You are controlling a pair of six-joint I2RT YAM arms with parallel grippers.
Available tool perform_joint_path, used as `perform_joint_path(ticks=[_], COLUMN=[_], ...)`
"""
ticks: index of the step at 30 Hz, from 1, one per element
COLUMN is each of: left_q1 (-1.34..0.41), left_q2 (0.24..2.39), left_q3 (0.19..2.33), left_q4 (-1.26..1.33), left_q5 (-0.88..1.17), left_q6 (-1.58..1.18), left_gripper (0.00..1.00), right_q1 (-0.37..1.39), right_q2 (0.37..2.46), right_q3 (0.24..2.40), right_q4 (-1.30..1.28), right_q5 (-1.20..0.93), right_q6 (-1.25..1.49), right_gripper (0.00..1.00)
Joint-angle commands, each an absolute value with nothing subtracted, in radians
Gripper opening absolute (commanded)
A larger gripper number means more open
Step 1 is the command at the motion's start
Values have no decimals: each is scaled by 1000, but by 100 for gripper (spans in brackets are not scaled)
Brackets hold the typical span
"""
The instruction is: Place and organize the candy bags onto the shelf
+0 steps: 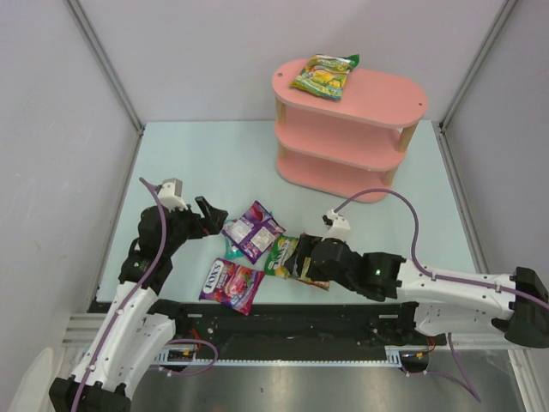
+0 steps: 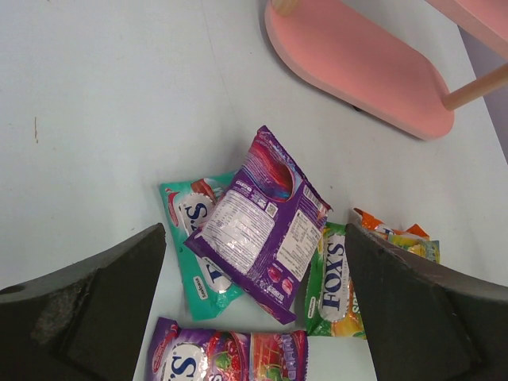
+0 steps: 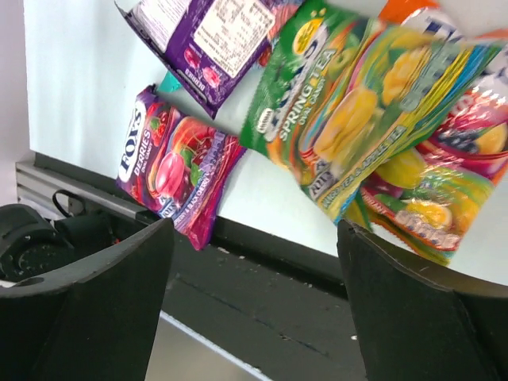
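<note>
So we've got the pale table (image 1: 214,154) filling most of the top view, with the pink shelf (image 1: 377,96) standing in the upper right of it.

The left gripper (image 1: 212,215) is at centre left. Its jaws are spread really wide and there's nothing in them. The right gripper (image 3: 254,230) is at lower centre, well above the green bag (image 1: 280,255). Its jaws are also wide apart, and as far as we can tell no bag is pinched between them.

One green-yellow bag (image 1: 323,75) lies on the shelf's top board, at its left end. The other five are bunched together on the table at lower centre:
- The purple bag (image 1: 254,230) lies back side up across a teal bag (image 2: 184,218).
- The berries bag (image 1: 232,283) is nearest the bottom edge.
- The green one overlaps an orange bag (image 2: 377,224), right by the right gripper.
</note>
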State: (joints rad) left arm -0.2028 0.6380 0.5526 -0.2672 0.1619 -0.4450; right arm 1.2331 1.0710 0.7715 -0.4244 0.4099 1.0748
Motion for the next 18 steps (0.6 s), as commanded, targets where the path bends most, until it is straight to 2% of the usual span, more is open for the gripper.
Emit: perform_joint_path(ticks=[1, 4, 5, 6, 8, 9, 10, 12, 13, 16, 18], left_q1=[-207, -207, -207, -207, -207, -206, -207, -207, -207, -207, -207], left_q2=[630, 626, 624, 617, 614, 611, 611, 611, 611, 603, 600], left_q3=[555, 557, 557, 554, 552, 551, 551, 551, 554, 551, 552], left_q4=[-244, -255, -256, -256, -258, -264, -265, -268, -276, -284, -284], left_q5=[176, 175, 170, 170, 169, 167, 167, 169, 169, 170, 169], left_q6=[-460, -459, -459, -459, -459, -459, -459, -459, -456, -454, -454], left_gripper=[100, 100, 100, 100, 100, 100, 100, 100, 100, 100, 100], right_q1=[1240, 1175, 1149, 1064, 943, 883, 759, 656, 570, 517, 532], right_q2=[988, 936, 919, 916, 929, 960, 986, 1061, 1087, 1202, 1255], right_q3=[778, 778, 776, 778, 776, 782, 787, 804, 810, 856, 888], right_q4=[-476, -454, -433, -407, -304, -286, -273, -259, -255, -265, -316], right_q5=[575, 577, 566, 533, 225, 104, -107, -259, -410, -569, -583], right_q6=[946, 713, 653, 591, 368, 327, 296, 255, 238, 172, 117], right_gripper=[86, 84, 88, 89, 90, 91, 91, 92, 91, 89, 88])
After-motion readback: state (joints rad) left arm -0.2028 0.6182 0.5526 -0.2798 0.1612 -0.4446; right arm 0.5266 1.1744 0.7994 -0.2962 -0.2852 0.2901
